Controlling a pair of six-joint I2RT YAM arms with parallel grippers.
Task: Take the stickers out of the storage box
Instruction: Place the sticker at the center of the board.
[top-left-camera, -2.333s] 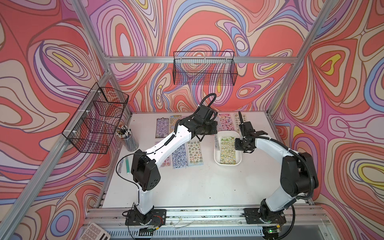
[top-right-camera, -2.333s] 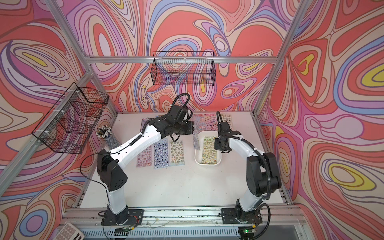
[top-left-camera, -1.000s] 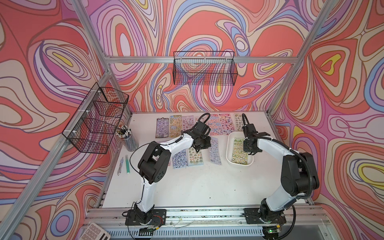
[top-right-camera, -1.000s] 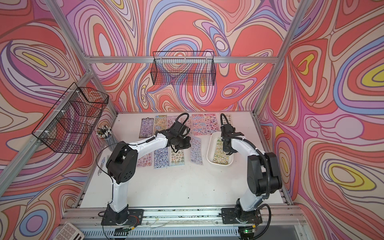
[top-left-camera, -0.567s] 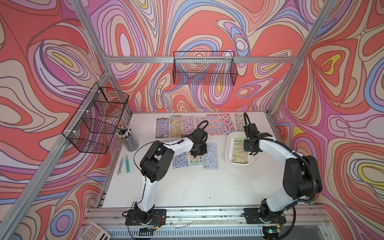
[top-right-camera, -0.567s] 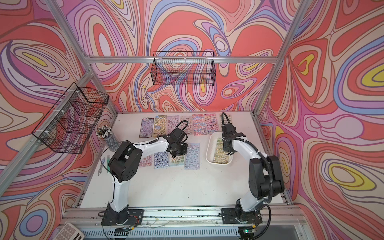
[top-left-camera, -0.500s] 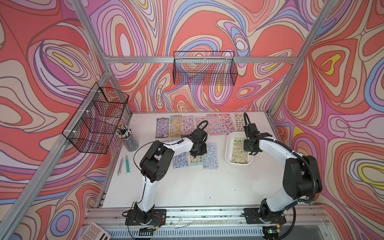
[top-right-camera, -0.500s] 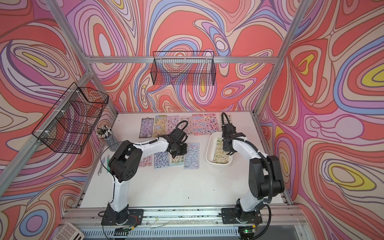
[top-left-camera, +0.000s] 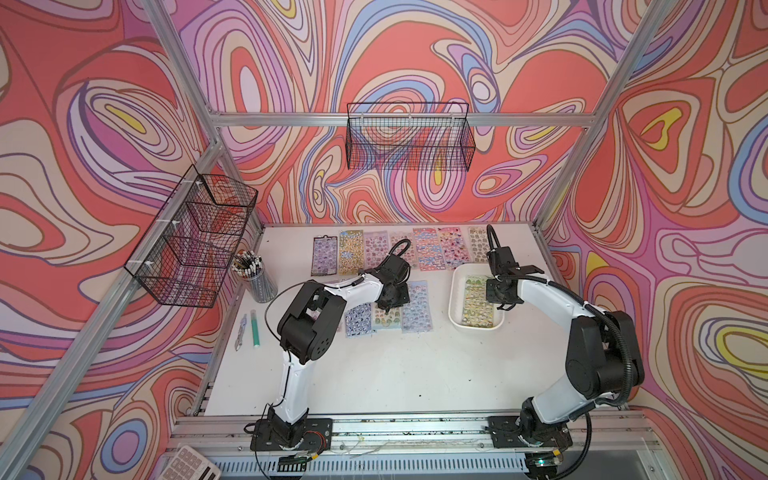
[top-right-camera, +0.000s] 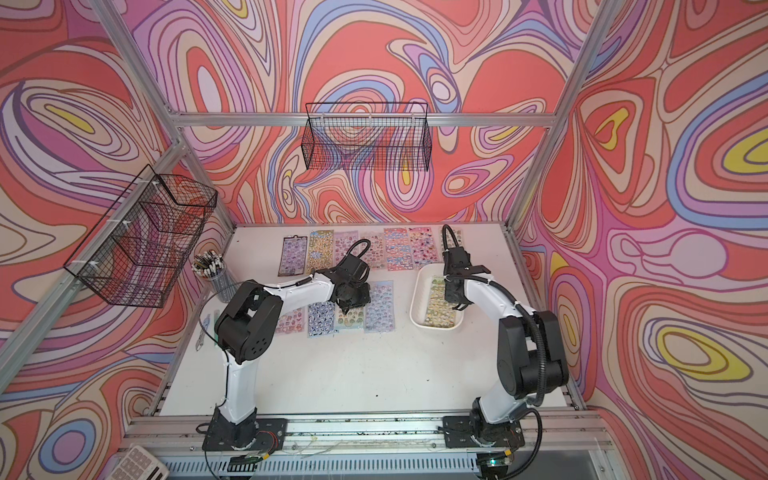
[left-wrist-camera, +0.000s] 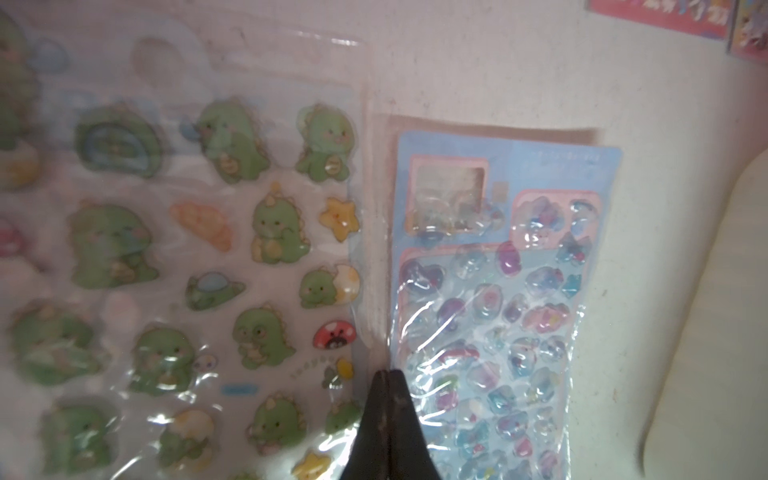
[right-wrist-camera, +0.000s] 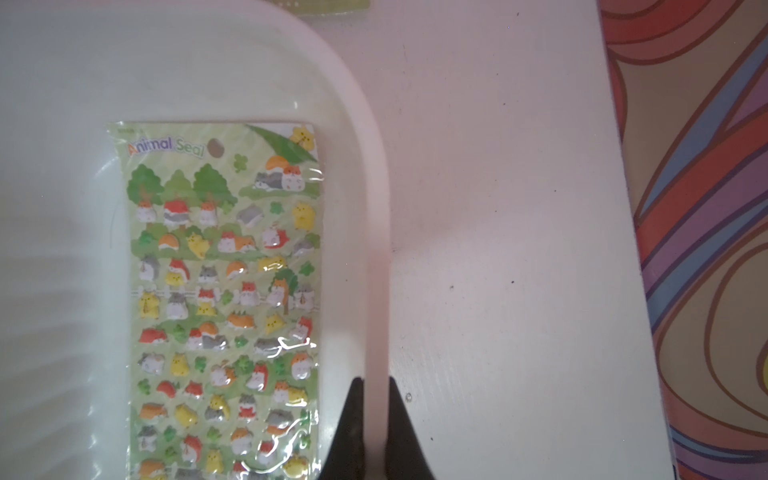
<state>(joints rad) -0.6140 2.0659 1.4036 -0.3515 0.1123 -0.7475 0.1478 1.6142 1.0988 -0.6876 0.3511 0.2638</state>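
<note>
Right hand (right-wrist-camera: 376, 380) is clamped on the rim of the box (right-wrist-camera: 365, 208), one finger inside the wall and one outside, on the box's 3 o'clock side in both top views. Taking 12 as the far wall, the box sits on the desk (top-left-camera: 395, 374) at about 2 o'clock from centre. We count one sticker sheet inside: the green sheet (right-wrist-camera: 224, 291), lying flat on the floor of the box beside the clamped wall. Left hand (left-wrist-camera: 386, 374) has its fingers together with the left edge of the blue sheet between them. Its tip is at the seam between the dinosaur sheet (left-wrist-camera: 208, 270) and the blue sheet (left-wrist-camera: 498, 311), which lie side by side at 9 o'clock of the box. The other sheets are laid out on the desk: a back row (top-left-camera: 432, 249) at 12 o'clock, plus the near row that the left hand is over. We read this as the last-sheet step, with the task nearly done. For the next move, the left hand needs to open, cross to the box and get a finger under an edge. The glossy wrapper is flat on the plastic, so we expect a hard pinch, and the right hand bracing or tipping the box should help.
</note>
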